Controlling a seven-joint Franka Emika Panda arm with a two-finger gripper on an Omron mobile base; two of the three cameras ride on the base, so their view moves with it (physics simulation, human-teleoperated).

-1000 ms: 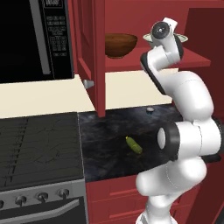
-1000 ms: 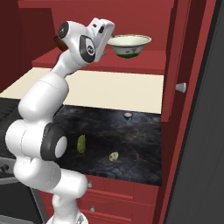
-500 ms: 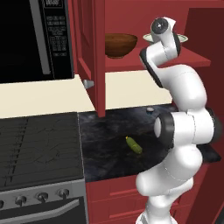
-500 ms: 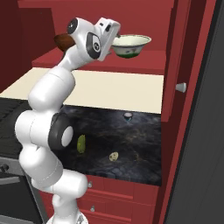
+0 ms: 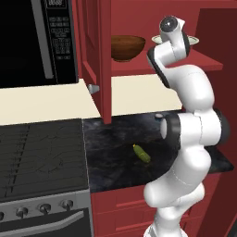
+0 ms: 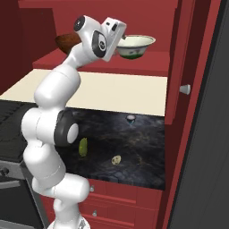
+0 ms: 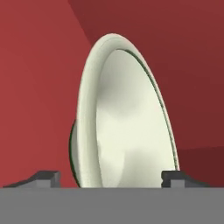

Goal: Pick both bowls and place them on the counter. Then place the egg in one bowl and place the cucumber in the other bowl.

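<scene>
The pale bowl [image 6: 136, 46] stands on the red cabinet shelf [image 6: 107, 65], and its flared rim [image 7: 131, 131] is close up in the hand view. My gripper [image 6: 121, 41] is at the bowl's left rim, open, with one fingertip [image 7: 43, 178] on each side of that rim [image 7: 111, 177]. The dark-brown wooden bowl [image 5: 127, 47] sits further left on the same shelf, partly behind my arm [image 6: 67, 42]. On the black marbled counter [image 6: 143, 147] lie the green cucumber [image 6: 83, 146] [image 5: 142, 153] and the small cream egg [image 6: 116, 159].
An open red cabinet door [image 5: 99, 60] hangs left of the shelf, another [image 6: 179, 58] at the right. A microwave [image 5: 37, 41] sits above the grey stovetop [image 5: 41, 152]. A small pale grey object [image 6: 130, 118] stands at the back of the counter.
My hand has moved in along the shelf to the pale bowl's rim. The bowls, cucumber and egg have stayed in place.
</scene>
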